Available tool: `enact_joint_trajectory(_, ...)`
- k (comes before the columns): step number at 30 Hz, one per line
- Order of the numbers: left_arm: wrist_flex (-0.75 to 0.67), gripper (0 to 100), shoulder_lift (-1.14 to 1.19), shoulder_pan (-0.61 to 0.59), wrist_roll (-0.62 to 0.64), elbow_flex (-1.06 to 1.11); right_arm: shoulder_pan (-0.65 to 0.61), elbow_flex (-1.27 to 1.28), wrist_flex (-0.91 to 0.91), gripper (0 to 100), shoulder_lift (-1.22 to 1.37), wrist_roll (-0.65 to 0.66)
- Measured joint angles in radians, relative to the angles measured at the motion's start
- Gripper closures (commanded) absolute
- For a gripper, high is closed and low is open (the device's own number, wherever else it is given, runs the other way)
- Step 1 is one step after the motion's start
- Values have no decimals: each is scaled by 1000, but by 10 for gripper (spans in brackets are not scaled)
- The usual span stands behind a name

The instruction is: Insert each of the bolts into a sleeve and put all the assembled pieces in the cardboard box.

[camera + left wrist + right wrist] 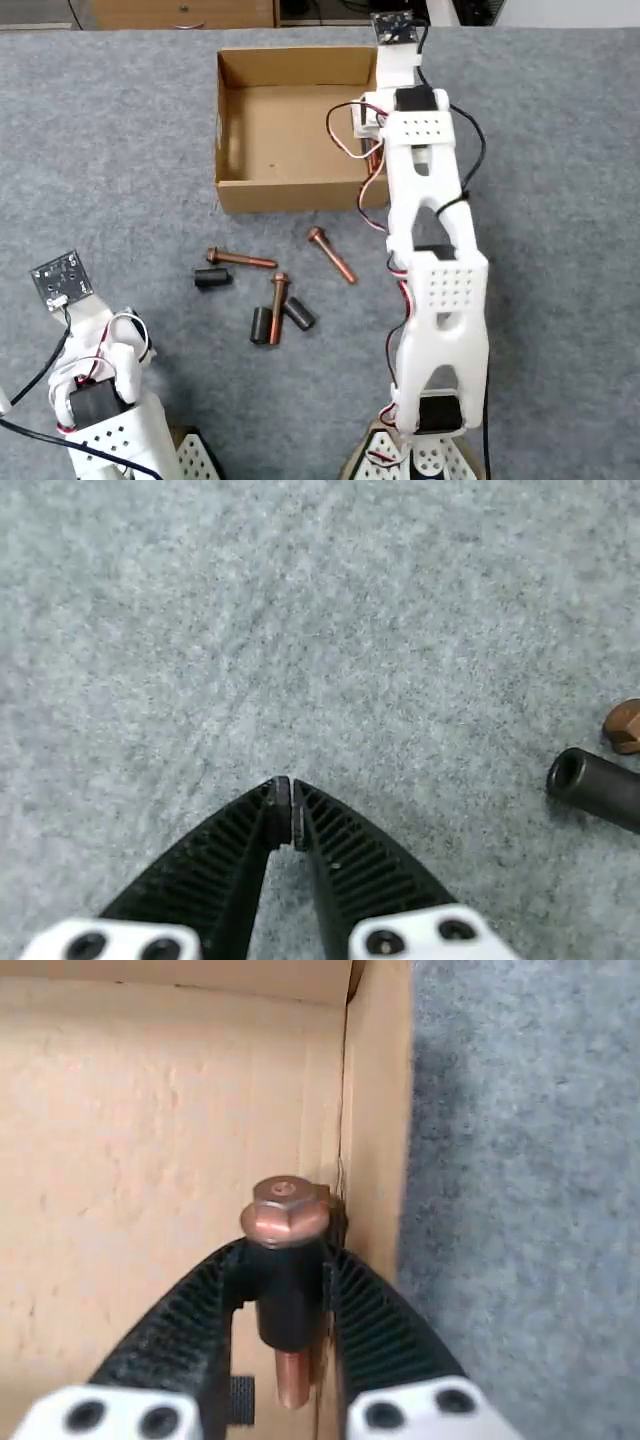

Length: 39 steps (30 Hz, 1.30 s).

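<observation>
At 7 o'clock of the grey table [120,130], the left gripper [283,815] is seen pressed together, with nothing held between the jaws. Near the middle, three loose bolts [240,259] [278,307] [331,254] are laid, with three black sleeves [212,277] [261,325] [299,313] just beside them. At 12 o'clock the cardboard box [290,195] is placed. At its 3 o'clock side, a sleeved bolt [288,1300] is clamped in the right gripper [285,1255].
</observation>
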Motion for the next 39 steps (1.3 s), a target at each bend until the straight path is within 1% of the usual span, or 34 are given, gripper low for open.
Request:
enact_joint_trajectory(9,0,982,0,0,0,0,-38,-129,25,989,169,2)
enact_joint_trajectory(12,0,982,0,0,0,0,-40,-163,55,898,192,2)
enact_joint_trajectory(15,0,982,0,0,0,0,-49,-204,137,797,201,2)
enact_joint_trajectory(17,0,982,0,0,0,0,-60,-242,196,766,201,2)
enact_joint_trajectory(25,0,982,0,0,0,0,-60,-506,413,763,203,0)
enact_joint_trajectory(28,0,982,0,0,0,0,-55,-649,523,763,204,0)
enact_joint_trajectory(31,0,982,0,0,0,0,-77,-787,641,763,203,0)
enact_joint_trajectory(35,0,982,0,0,0,0,-94,-776,663,763,158,0)
enact_joint_trajectory(39,0,982,0,0,0,0,-98,-638,663,763,9,0)
